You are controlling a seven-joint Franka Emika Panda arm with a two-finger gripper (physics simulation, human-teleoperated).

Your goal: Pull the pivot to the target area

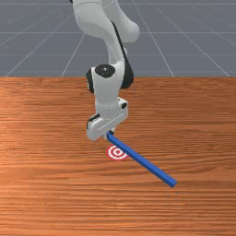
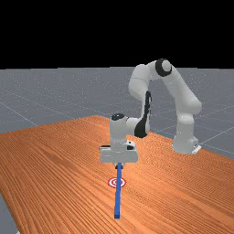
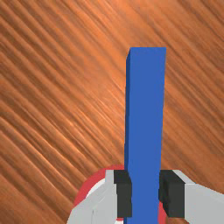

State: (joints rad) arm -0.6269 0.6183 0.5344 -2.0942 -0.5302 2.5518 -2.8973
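- The gripper (image 2: 119,167) is squeezing the blue stick (image 3: 146,109) between its two fingers.
- Its pads (image 3: 124,194) are dark and flat, one touching each side of the stick.
- The blue stick, the pivot, is long, straight and plain, with a square far end. The gripper has it near one end, and the rest pokes out toward the front view's right.
- Close to the gripper is the round target (image 1: 114,152), with red and white rings, partly hidden by the stick.
- Around them is the orange-brown table (image 1: 46,184), wood with streaky lines.
- Above the gripper, the arm (image 2: 183,87) is smooth and white.
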